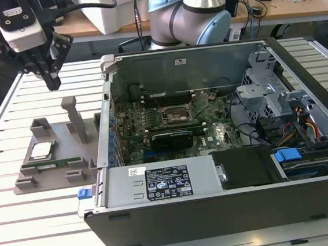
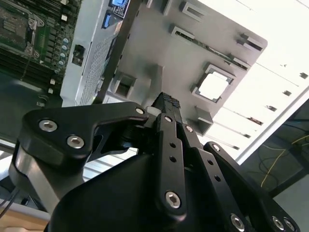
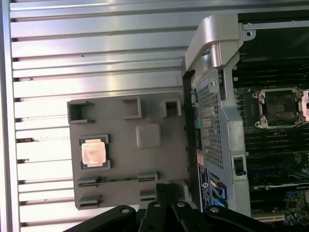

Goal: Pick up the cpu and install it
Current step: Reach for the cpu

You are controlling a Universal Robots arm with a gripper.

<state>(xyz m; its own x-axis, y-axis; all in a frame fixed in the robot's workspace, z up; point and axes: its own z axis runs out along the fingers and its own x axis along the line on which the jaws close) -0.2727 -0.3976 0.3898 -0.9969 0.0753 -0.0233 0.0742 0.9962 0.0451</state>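
Note:
The cpu is a small silver square lying flat in a pocket of the grey holder tray, on the exterior view's left beside the open computer case. It shows in both wrist views, as the cpu and the cpu. My gripper hangs well above the table, apart from the tray and behind it in the exterior view. Its black fingers are shut together with nothing between them. The empty processor socket sits on the motherboard inside the case and also appears as the socket.
A green memory stick lies in a slot of the same tray, next to a tall grey post. The case wall rises right beside the tray. The arm's base stands behind the case. Slatted white table surrounds everything.

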